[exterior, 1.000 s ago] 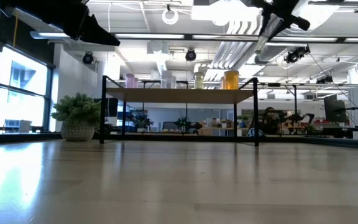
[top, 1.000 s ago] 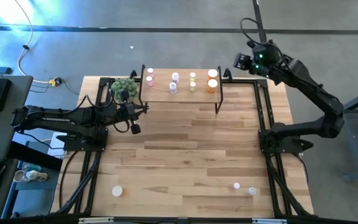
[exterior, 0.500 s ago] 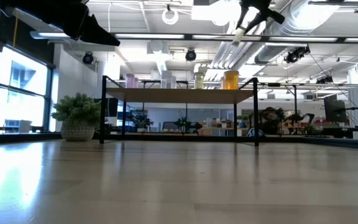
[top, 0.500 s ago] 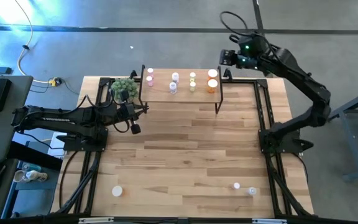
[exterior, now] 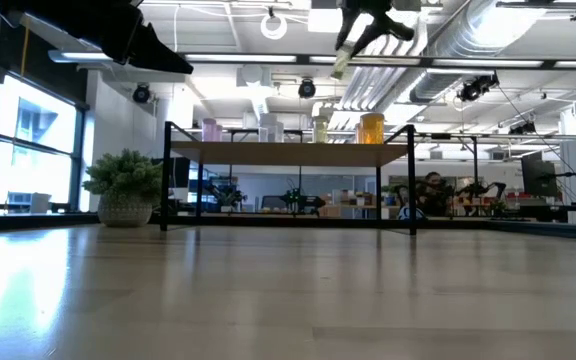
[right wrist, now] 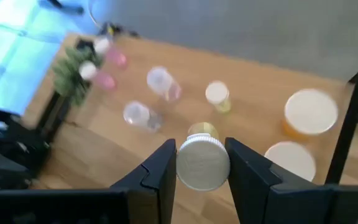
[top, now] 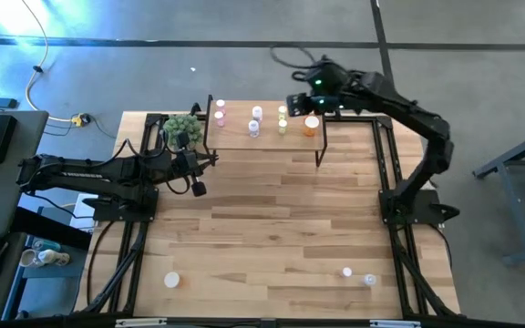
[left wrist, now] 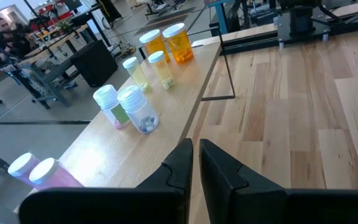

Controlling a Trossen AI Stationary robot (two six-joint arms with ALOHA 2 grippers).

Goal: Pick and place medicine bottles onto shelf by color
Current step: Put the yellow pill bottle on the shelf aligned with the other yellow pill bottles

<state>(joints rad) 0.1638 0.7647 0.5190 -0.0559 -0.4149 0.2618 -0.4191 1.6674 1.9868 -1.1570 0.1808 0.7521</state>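
The right claw [right wrist: 202, 167] held a small white-capped yellow-green medicine bottle [right wrist: 202, 158] between its fingers, hovering above the low light-wood shelf with thin black legs [top: 267, 137], over the yellow-green pair [top: 283, 119]. Eight bottles already stood there in colour pairs: pink [top: 220, 113], whitish [top: 255, 120], yellow-green and orange [top: 311, 125]. Three bottles were left on the worktop [top: 272, 219], near its front edge [top: 172, 281]. The left claw [left wrist: 194, 163], closed and empty, waited beside the shelf's left end. Half a second earlier the right arm had been behind the shelf's right end; it had since swung inward.

Bare tabletop [top: 272, 219] before crowded shelf [top: 267, 134]
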